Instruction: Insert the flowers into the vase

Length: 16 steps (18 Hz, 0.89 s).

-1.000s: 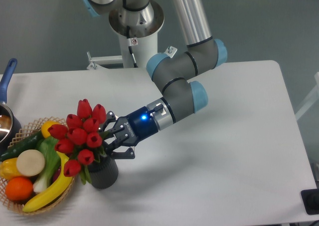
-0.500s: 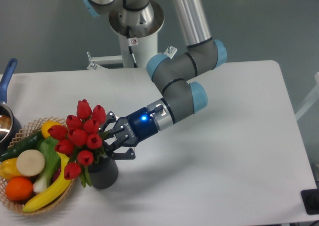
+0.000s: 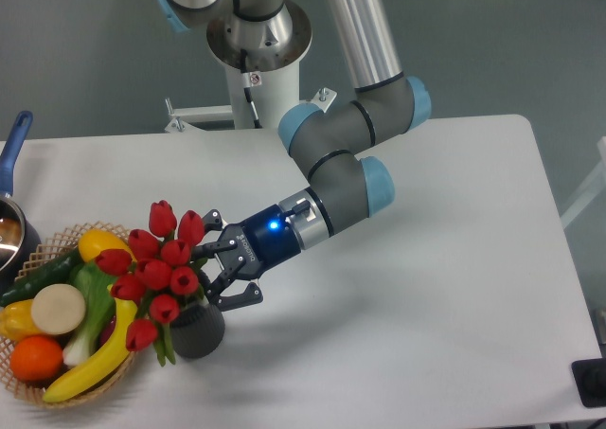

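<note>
Table white, mostly bare to the right. Wicker basket of toy produce sits at its left edge, touching the bouquet's lower buds. I read the flowers as leaning left and down over the basket, stems running back right toward the claw. Vase stands directly beneath them, stem ends at or just inside its rim; I cannot tell how deep. Gripper lies right of the bunch, above the vase, fingers spread apart around the stems, not visibly pinching. My judgement: next move is retreat rightward.
</note>
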Motion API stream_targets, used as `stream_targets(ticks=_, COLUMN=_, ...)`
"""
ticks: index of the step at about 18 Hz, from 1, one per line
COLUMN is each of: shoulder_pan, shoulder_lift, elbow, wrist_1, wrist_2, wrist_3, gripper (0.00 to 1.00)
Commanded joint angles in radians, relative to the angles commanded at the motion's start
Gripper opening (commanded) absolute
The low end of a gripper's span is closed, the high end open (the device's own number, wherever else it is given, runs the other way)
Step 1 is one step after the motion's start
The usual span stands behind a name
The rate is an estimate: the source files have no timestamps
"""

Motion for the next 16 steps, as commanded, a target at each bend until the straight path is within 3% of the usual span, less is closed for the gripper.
stream_targets(ticks=5, shoulder_pan=0.002, shoulder_lift=0.000, elbow=-0.012, wrist_1=0.000, wrist_2=0.000, wrist_3=0.023, gripper=0.99)
stream_targets(ticks=11, shoulder_pan=0.009, shoulder_lift=0.003, elbow=-0.012, wrist_1=0.008, wrist_2=0.012, wrist_3=0.025, gripper=1.00)
stream_targets(ticks=14, shoulder_pan=0.020, shoulder_lift=0.029, elbow=-0.003, wrist_1=0.006, wrist_2=0.124, wrist_3=0.031, gripper=1.00)
stream_targets(ticks=16, shoulder_pan=0.025, shoulder_lift=0.058, elbow=0.000, wrist_1=0.006, wrist_2=0.262, wrist_3=0.078, gripper=1.00)
